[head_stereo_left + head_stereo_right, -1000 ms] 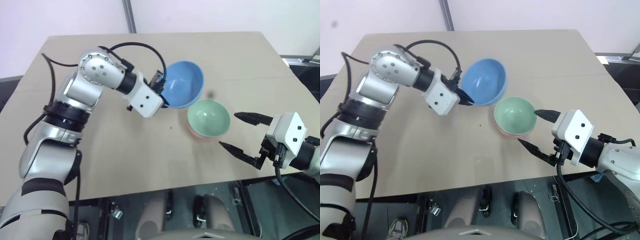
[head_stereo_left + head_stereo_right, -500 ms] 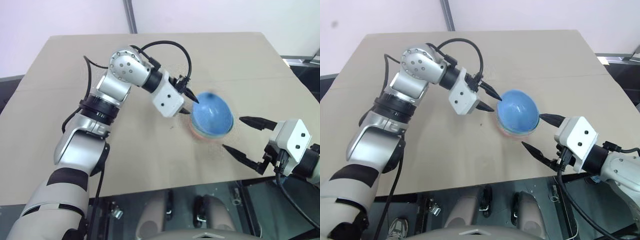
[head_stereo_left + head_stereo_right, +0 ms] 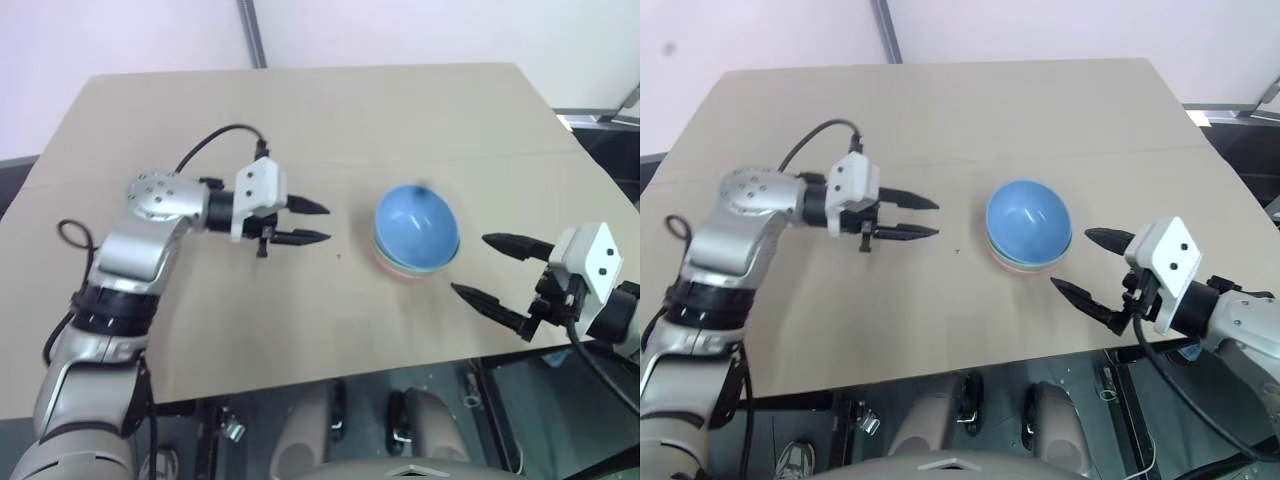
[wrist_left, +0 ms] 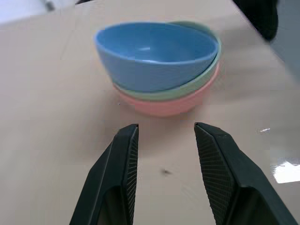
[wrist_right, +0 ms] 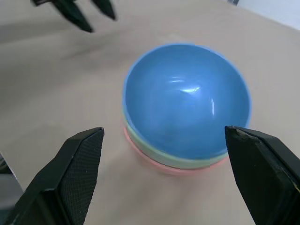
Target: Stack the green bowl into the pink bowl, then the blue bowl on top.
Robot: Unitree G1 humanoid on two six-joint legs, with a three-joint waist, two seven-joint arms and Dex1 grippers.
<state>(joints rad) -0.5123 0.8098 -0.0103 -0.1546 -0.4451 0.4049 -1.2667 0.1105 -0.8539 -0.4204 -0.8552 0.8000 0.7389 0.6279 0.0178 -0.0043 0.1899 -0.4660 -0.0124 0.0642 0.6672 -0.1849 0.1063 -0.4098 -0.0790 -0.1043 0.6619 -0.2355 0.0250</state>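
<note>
The blue bowl (image 3: 417, 225) sits slightly tilted on top of the green bowl (image 4: 197, 83), which rests inside the pink bowl (image 4: 164, 105); the stack stands right of the table's middle. My left gripper (image 3: 318, 222) hovers to the left of the stack, apart from it, pointing at it, open with nothing between its fingers (image 4: 123, 157). My right gripper (image 3: 500, 270) is to the right of the stack near the table's front edge, open wide and empty.
The tan table (image 3: 300, 130) reaches far back and to both sides. Its front edge (image 3: 330, 378) runs just below the grippers, with the floor beneath. A grey post (image 3: 249, 33) stands behind the table.
My left gripper let go of the blue bowl, now on the stack, and has drawn back to the left. The right gripper has barely moved.
</note>
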